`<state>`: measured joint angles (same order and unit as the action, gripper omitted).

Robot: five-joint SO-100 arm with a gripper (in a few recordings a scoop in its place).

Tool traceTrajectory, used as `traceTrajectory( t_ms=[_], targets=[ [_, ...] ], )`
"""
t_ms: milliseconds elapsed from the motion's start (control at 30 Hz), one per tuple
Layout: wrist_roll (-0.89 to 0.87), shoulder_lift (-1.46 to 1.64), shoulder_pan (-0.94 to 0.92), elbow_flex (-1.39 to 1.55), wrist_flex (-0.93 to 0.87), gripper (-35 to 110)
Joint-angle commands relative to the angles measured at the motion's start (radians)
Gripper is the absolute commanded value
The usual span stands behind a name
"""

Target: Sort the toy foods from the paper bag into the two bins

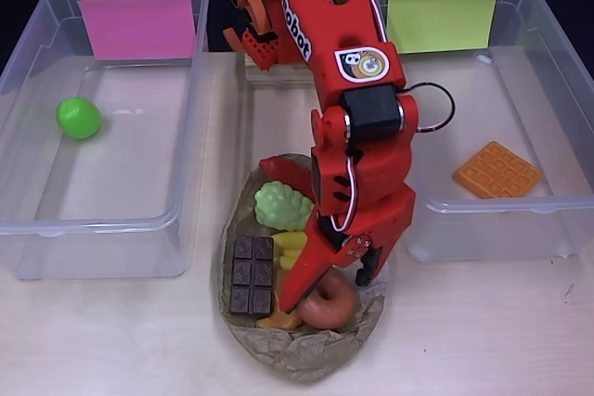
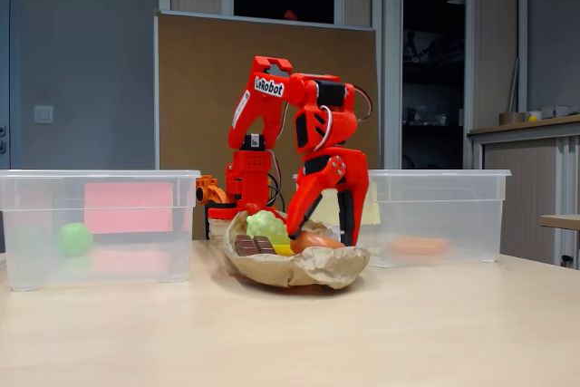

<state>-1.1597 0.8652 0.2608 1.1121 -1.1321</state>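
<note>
Overhead view: red plastic claw [image 1: 327, 287] down in the crumpled brown paper bag [image 1: 306, 354], fingers spread either side of the glossy brown donut [image 1: 327, 305]. Also in the bag: bumpy pale-green grapes [image 1: 281, 206], gridded dark chocolate bar [image 1: 251, 274]. Clear tubs: pink-label bin [image 1: 56, 220] holds a smooth green ball [image 1: 78, 118]; yellow-green-label bin [image 1: 557, 71] holds a square orange waffle [image 1: 497, 170].

Fixed view: claw [image 2: 317, 228] open over the bag [image 2: 308, 269] on the pale wooden surface [image 2: 408, 333].

Red chili [image 1: 278, 170]: largely hidden beneath the arm in the overhead view. Banana [image 1: 290, 248]: partly covered by the gripper [image 1: 329, 283]. Croissant [image 1: 277, 321]: only 1 tip seen under the donut [image 1: 327, 305]. Waffle [image 2: 417, 246]: blurred through the bin wall.
</note>
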Motion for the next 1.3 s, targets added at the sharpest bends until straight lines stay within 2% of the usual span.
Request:
traceTrajectory(
  t_ms=[0,433,833,1267],
  targets=[
    [0.038,-0.02,-0.017,-0.077,0.015,48],
    [0.097,-0.12,-0.035,-0.212,-0.025,44],
    [-0.048,-0.029,-0.025,-0.175,-0.198,44],
    [-0.103,0.051,-0.02,-0.043,-0.196,42]
  ],
)
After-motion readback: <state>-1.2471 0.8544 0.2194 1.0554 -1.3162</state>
